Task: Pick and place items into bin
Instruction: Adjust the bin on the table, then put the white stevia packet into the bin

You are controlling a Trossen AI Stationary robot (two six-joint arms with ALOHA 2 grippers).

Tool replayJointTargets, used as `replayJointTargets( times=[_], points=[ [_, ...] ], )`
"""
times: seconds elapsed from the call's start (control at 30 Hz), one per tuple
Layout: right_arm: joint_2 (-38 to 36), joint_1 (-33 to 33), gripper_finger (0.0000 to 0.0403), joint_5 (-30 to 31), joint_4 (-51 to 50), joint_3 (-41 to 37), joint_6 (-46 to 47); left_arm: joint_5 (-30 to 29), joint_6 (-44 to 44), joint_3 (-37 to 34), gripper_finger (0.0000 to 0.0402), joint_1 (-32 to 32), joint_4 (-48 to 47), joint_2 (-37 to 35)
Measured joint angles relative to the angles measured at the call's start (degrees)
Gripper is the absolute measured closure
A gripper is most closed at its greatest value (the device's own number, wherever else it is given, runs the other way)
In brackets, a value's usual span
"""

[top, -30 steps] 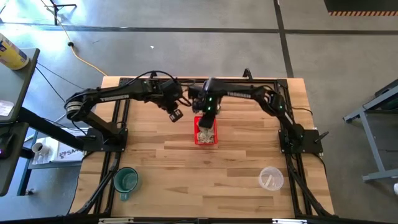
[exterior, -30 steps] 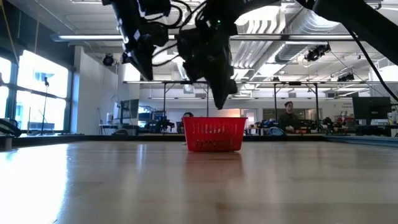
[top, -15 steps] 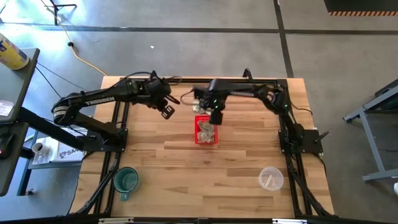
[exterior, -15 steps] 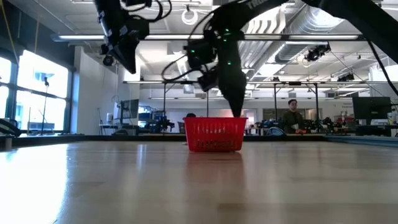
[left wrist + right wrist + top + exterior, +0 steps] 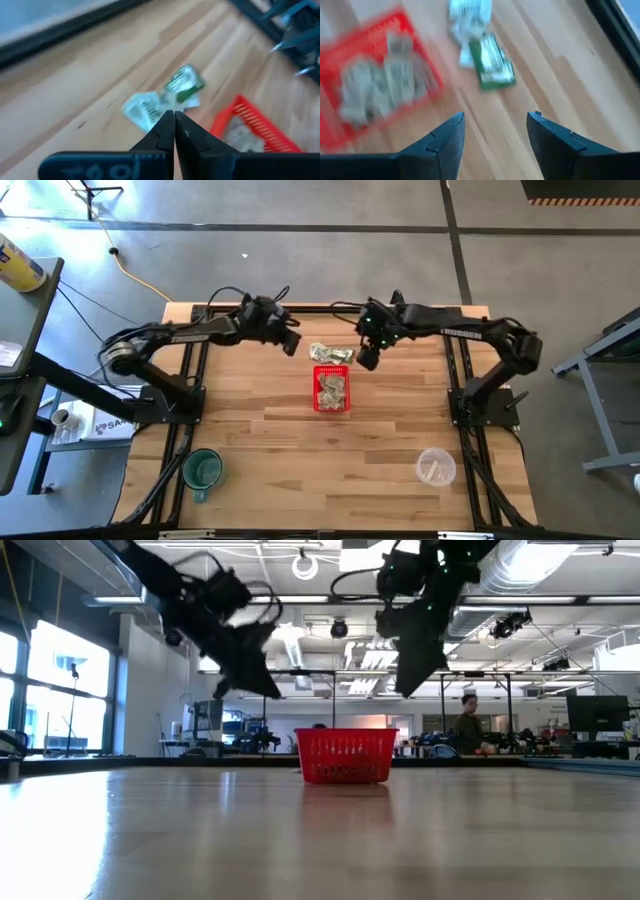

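Slips already fill the basket (image 5: 331,389), and two more slips (image 5: 331,353) lie on the counter (image 5: 380,440) just behind it. Beyond them the left gripper (image 5: 291,345), pinched shut and empty, and the right gripper (image 5: 366,361), jaws apart and empty, flank the loose pair. Both look about equally near, one on each side.

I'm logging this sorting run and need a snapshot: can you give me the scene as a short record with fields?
bin: red basket at mid-table, paper slips inside
loose items: crumpled slips on the table just behind the basket, outside it
left claw: shut, empty, raised left of the loose slips
right claw: open, empty, raised right of the loose slips
other things: green mug front left, clear cup front right
background: a person in the room beyond
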Motion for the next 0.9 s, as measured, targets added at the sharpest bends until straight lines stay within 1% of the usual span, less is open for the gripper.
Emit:
replayJointTargets(
  times=[0.07, 0.13, 0.2, 0.23, 0.3, 0.33, 0.47, 0.53, 0.57, 0.63, 0.73, 0.77, 0.83, 0.9],
  points=[
    [0.8, -0.4, 0.0198, -1.6, 6.9, -2.7, 5.9, 4.3, 0.2, 0.8, 0.0353, 1.3, 0.5, 4.2],
    [3.4, -0.6, 0.0200, -2.5, 12.2, -4.0, 10.2, 8.5, 0.2, 2.1, 0.0353, 1.4, 1.2, 8.0],
    [6.9, -0.5, 0.0204, -2.6, 16.2, -4.2, 11.9, 11.0, 0.2, 3.5, 0.0353, 0.6, 1.3, 11.0],
    [8.7, -0.3, 0.0206, -2.7, 17.2, -3.8, 12.2, 11.2, 0.2, 4.4, 0.0353, 0.0, 1.7, 12.4],
    [12.2, 0.3, 0.0213, -3.3, 17.6, -2.2, 12.4, 11.2, 0.2, 5.0, 0.0353, -1.5, 0.9, 13.8],
    [13.8, 0.7, 0.0217, -4.6, 17.5, -1.3, 12.4, 11.3, 0.2, 5.4, 0.0353, -2.5, 0.9, 14.3],
    [17.2, 2.4, 0.0229, -14.3, 14.2, 1.0, 10.4, 11.5, 0.2, 5.9, 0.0353, -6.7, 1.3, 14.5],
    [17.4, 3.5, 0.0232, -16.1, 12.3, 1.7, 8.7, 11.5, 0.4, 5.9, 0.0353, -8.6, 1.0, 14.5],
    [17.4, 4.0, 0.0233, -14.9, 11.4, 2.0, 8.4, 11.4, 0.7, 5.9, 0.0353, -9.2, 0.9, 14.5],
    [16.9, 4.4, 0.0231, -10.2, 10.2, 2.4, 8.3, 9.6, 1.3, 5.9, 0.0353, -10.0, -0.1, 14.5],
    [16.3, 3.1, 0.0228, -4.4, 10.3, 2.9, 8.0, 4.2, 1.4, 5.9, 0.0353, -9.0, -2.9, 13.8],
    [16.2, 2.4, 0.0228, -3.8, 11.3, 2.9, 7.6, 2.7, 1.4, 5.9, 0.0353, -8.3, -3.3, 13.5],
    [16.1, 0.8, 0.0230, -3.8, 13.8, 3.0, 7.5, 2.0, 1.9, 5.9, 0.0353, -6.3, -5.0, 12.8],
    [16.5, -0.9, 0.0232, -5.6, 16.5, 3.0, 7.9, 2.1, 2.9, 5.9, 0.0353, -4.0, -6.8, 12.3]
  ],
)
